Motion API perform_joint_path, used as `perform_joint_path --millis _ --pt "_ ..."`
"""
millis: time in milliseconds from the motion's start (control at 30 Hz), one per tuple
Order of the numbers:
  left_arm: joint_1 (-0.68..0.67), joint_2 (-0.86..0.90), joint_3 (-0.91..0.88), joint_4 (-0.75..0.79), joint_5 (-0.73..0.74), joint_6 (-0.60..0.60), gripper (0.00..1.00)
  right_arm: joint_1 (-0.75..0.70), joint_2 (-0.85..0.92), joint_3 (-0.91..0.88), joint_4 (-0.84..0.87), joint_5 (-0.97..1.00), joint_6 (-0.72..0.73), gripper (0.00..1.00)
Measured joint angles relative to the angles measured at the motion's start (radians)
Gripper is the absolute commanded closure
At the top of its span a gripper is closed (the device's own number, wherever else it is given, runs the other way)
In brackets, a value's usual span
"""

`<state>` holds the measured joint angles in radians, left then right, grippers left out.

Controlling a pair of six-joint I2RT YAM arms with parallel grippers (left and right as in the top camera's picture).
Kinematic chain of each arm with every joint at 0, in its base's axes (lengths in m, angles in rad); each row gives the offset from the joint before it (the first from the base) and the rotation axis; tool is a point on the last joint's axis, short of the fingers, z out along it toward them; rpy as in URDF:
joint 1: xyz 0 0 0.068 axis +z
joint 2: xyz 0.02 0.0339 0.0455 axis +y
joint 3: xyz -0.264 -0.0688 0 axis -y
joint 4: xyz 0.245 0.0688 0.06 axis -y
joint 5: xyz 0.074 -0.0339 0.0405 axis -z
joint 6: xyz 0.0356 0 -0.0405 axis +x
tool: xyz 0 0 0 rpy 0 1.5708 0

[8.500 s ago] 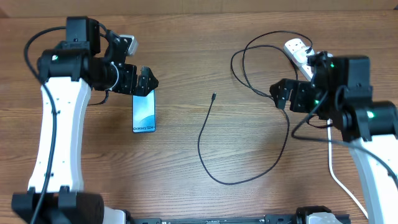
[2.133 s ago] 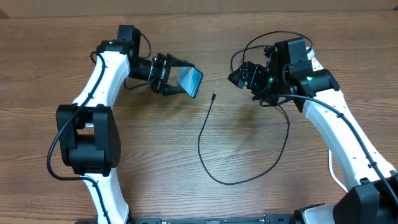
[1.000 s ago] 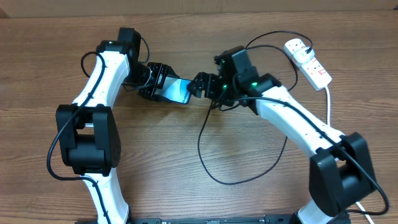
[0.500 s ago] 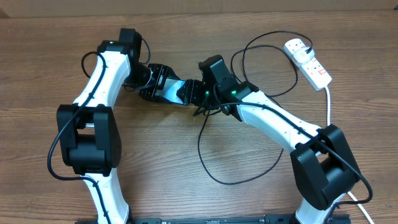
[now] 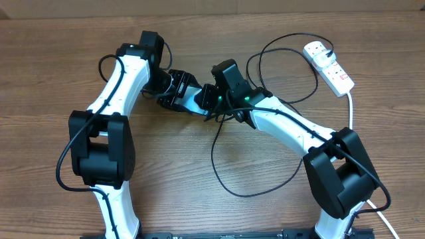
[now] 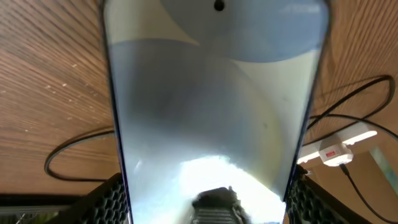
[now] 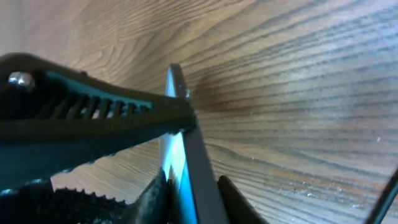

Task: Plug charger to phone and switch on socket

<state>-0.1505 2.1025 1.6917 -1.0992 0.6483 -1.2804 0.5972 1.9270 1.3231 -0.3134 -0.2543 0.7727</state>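
Note:
The phone [image 5: 194, 98] hangs tilted above the table's middle, gripped from both ends. My left gripper [image 5: 180, 93] is shut on its long edges; in the left wrist view the pale screen [image 6: 211, 112] fills the space between the ridged fingers [image 6: 113, 200]. My right gripper [image 5: 208, 101] is shut on the opposite end, where the phone [image 7: 186, 155] shows edge-on between both pads [image 7: 233, 198]. The charger [image 5: 214, 159], a thin black cable, loops over the table toward the white socket [image 5: 329, 63] at the back right. Its connector end is hidden under my right arm.
The socket's thick white cord [image 5: 350, 113] runs down the right side. Loops of the black cable [image 5: 279, 41] lie behind my right arm. In the left wrist view the socket [image 6: 339, 152] and cable [image 6: 74, 149] lie on the wood below the phone.
My right gripper swung left from near the cable to the phone's free end and closed on it. My left arm shifted a little right, still holding the phone.

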Motion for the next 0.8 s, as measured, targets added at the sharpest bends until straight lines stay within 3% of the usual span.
perform_joint_path --millis 367,567,800 --pt "0.0 0.001 0.016 0.015 0.021 0.044 0.96 -0.005 0.015 0.002 -0.006 0.0 0.016 0.96" --pt "0.014 0.001 0.016 0.033 0.082 0.348 0.91 -0.082 -0.023 0.002 -0.074 0.024 0.017 0.96" --pt "0.069 0.001 0.016 0.062 0.405 0.742 0.85 -0.164 -0.153 0.002 -0.053 0.055 0.088 0.96"
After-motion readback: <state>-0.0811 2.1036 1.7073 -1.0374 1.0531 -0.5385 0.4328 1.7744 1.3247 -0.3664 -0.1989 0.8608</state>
